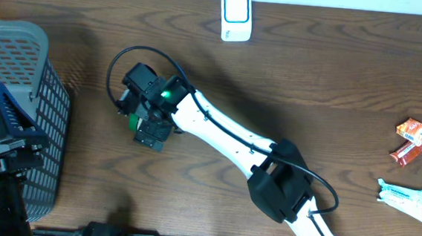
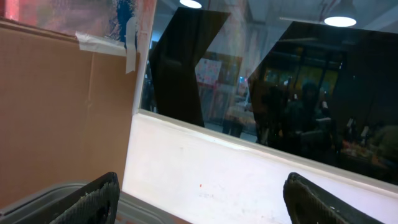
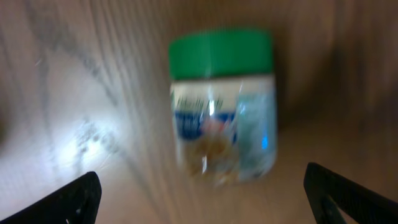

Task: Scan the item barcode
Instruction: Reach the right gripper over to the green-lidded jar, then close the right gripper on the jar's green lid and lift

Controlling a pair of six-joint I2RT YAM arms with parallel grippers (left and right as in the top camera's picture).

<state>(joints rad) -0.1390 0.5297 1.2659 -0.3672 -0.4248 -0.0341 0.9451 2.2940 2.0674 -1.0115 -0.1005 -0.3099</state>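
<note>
**Green-lidded jar beneath spread right gripper**

- Right gripper [image 3: 200, 172]: fingers spread wide, gripping nothing, poised over the jar.
- Jar [image 3: 221, 106]: green lid, blurred label, on the wooden table [image 1: 333, 74], left of centre.
- Left gripper [image 2: 202, 179]: spread, empty.
- Basket [image 1: 47, 121]: grey, at the left edge.
- Scanner [image 1: 236, 15]: white, at the far edge, well apart from the jar.

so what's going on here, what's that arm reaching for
The right end effector hangs open over a green-lidded jar lying on the table, jaws either side, not gripping it. The wrist view is blurred, so no barcode shows. The white scanner stands at the table's far edge, apart from the jar. The left end effector is open and empty by the grey basket.
</note>
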